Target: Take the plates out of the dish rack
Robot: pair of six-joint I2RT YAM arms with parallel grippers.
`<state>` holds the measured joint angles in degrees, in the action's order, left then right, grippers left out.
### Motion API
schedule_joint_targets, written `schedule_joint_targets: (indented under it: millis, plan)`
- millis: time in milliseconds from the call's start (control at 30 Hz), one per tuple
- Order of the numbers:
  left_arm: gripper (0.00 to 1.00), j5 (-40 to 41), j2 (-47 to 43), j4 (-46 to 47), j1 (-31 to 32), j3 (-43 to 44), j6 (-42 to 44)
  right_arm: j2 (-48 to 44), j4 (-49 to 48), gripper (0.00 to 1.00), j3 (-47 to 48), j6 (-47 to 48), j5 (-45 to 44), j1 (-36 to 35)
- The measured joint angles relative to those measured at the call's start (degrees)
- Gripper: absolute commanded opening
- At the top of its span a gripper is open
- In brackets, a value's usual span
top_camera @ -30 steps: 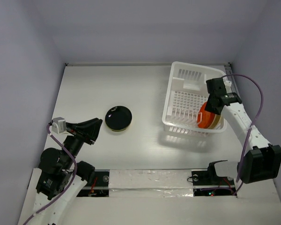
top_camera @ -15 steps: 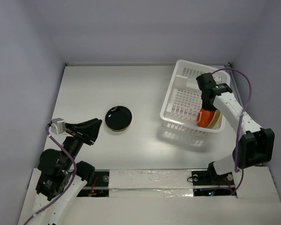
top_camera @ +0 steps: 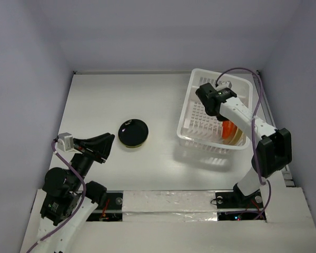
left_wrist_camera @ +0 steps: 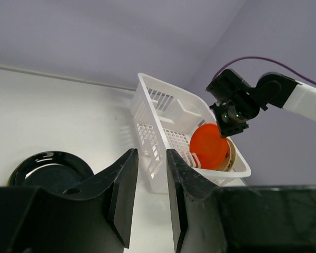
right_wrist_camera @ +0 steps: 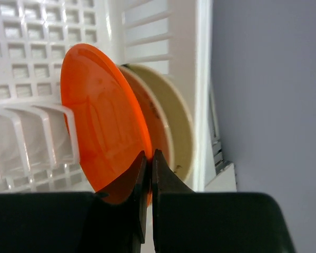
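Note:
The white dish rack [top_camera: 185,129] sits at the right of the table. An orange-red plate [top_camera: 227,127] stands on edge in its near right corner, with a cream plate [top_camera: 238,138] behind it. My right gripper [top_camera: 221,117] reaches into the rack. In the right wrist view the gripper [right_wrist_camera: 149,158] is shut on the rim of the orange-red plate [right_wrist_camera: 100,126], and the cream plate [right_wrist_camera: 178,126] leans against the rack wall [right_wrist_camera: 203,79]. My left gripper [top_camera: 109,143] is open and empty, near the table's left front. It also shows in the left wrist view [left_wrist_camera: 151,158], far from the rack [left_wrist_camera: 152,113].
A black round plate [top_camera: 134,133] lies flat on the table between the arms and also shows in the left wrist view [left_wrist_camera: 47,168]. Grey walls close the table on three sides. The right arm's purple cable [top_camera: 253,79] loops over the rack's far right corner.
My right wrist has swung left and farther over the rack while staying at the orange-red plate. The rack has shifted and turned a little to the left. The left arm has not moved.

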<state>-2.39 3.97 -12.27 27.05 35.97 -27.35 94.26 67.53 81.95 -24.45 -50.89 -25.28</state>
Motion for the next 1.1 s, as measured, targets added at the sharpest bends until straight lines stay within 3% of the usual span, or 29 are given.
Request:
schedule_joint_targets:
  millis: [267,500,600,800,933,1100]
  plan:
    - [0.25,0.02,0.02,0.0,0.0,0.0,-0.02,-1.07,1.49,0.0,5.03,-1.36,-9.55,-3.04]
    - [0.25,0.09,0.13,0.0,0.0,0.0,-0.04,-2.99,2.69,0.0,11.69,-2.56,-8.81,-7.8]
    - [0.25,0.13,0.31,-0.02,0.0,0.0,-0.04,-7.32,-1.31,0.0,14.91,-2.12,-3.52,-12.07]
    - [0.27,0.57,0.98,-0.07,-0.17,0.0,-0.2,-12.55,-18.29,0.0,14.36,-1.53,14.62,-18.69]
    - [0.28,0.81,1.31,-0.09,-0.31,0.0,-0.22,-6.82,-29.97,0.0,12.68,-3.02,26.88,-20.13]
    - [0.28,0.96,2.03,-0.11,-0.52,0.0,-0.22,8.92,-38.47,0.0,12.72,-5.75,36.68,-23.87]
